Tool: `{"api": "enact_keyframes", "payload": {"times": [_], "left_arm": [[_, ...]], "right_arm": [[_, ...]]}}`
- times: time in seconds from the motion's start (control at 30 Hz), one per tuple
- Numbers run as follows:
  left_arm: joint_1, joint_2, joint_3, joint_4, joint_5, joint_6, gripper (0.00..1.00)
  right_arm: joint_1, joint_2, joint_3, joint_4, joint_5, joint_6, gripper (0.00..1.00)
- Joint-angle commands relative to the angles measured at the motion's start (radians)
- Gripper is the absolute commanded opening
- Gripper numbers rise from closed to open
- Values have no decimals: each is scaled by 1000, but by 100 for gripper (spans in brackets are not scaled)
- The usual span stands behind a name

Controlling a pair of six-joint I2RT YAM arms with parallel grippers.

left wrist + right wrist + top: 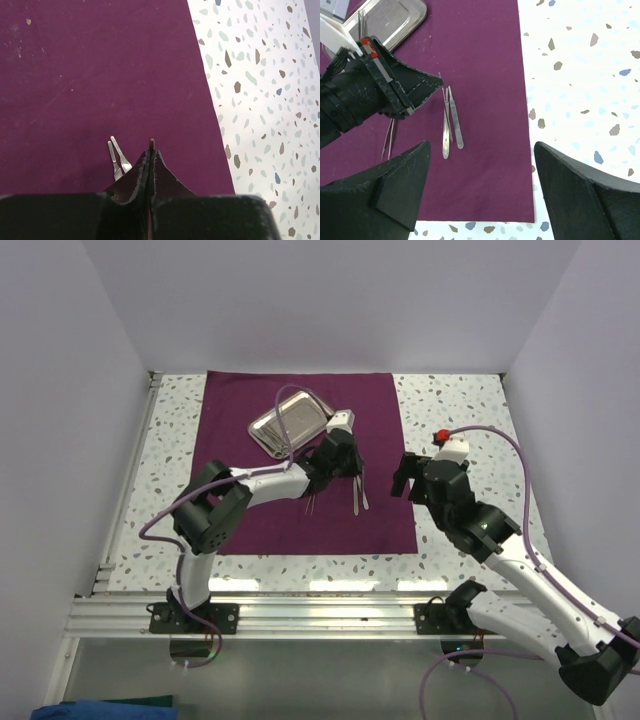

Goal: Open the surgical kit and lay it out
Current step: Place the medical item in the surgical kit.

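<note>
The speckled table (460, 420) carries the purple cloth (380, 410), spread flat. The steel tray (300, 415) sits on the cloth's far left part. The right claw (480, 172) hangs wide apart over the cloth's near right edge, gripping nothing. The left claw (151, 155) is over the middle of the cloth with its fingers pressed together (a thin tip pokes out between them; what it is I cannot tell). Two slim silver tools (455, 127) lie side by side just on its near side, with thin tweezers (389, 142) to their left.
</note>
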Motion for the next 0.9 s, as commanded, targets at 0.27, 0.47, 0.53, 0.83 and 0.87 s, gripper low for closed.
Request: {"api": "enact_keyframes", "payload": {"times": [0.27, 0.47, 0.53, 0.83, 0.87], "left_arm": [[-5, -27, 39, -31, -96, 9, 59], [103, -98, 61, -108, -175, 52, 65], [184, -96, 88, -149, -176, 63, 65], [381, 14, 208, -268, -229, 76, 64], [389, 35, 217, -275, -224, 75, 63]], "right_arm": [[-2, -2, -2, -2, 28, 13, 90], [-4, -22, -8, -5, 27, 13, 90], [-2, -28, -8, -3, 22, 12, 91], [-2, -8, -6, 3, 5, 9, 91], [-4, -8, -6, 1, 5, 9, 91]]}}
